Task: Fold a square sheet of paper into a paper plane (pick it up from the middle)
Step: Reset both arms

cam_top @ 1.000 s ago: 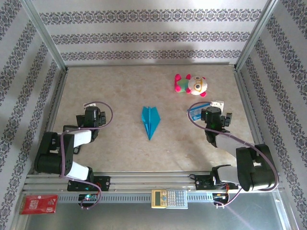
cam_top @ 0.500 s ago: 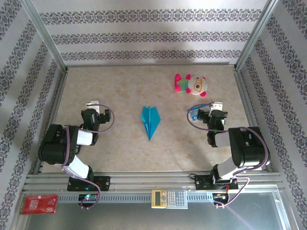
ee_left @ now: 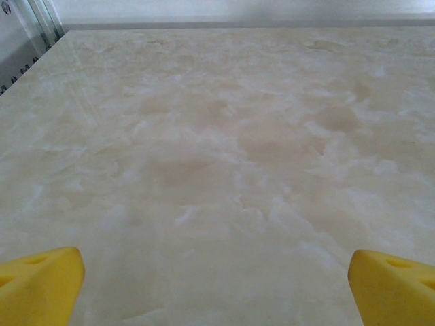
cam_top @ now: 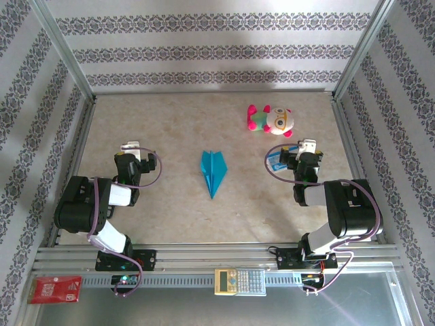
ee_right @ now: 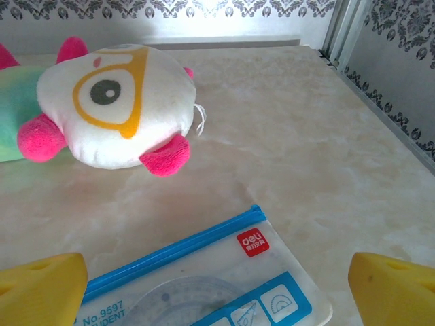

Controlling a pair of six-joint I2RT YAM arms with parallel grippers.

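The paper plane [cam_top: 213, 172], a slim teal dart with a lengthwise crease, lies flat mid-table with its tip toward the near edge. The square sheet of paper is out of view as a flat sheet. My left gripper [cam_top: 130, 148] rests well to the plane's left. It is open, its yellow fingertips [ee_left: 37, 288] wide apart over bare marble with nothing between them. My right gripper [cam_top: 307, 147] sits to the plane's right, also open. Its yellow fingertips [ee_right: 391, 285] straddle a white-and-blue printed pouch [ee_right: 211, 285] without touching it.
A pink, white and green plush toy [cam_top: 270, 119] lies at the back right, just beyond the pouch [cam_top: 277, 160]. A calculator [cam_top: 239, 281] and a red card [cam_top: 54, 289] sit on the near rail. Metal frame posts and patterned walls enclose the table [cam_top: 170, 122].
Both grippers have shifted slightly toward the far side. The jaws stay open. The paper plane has not moved.
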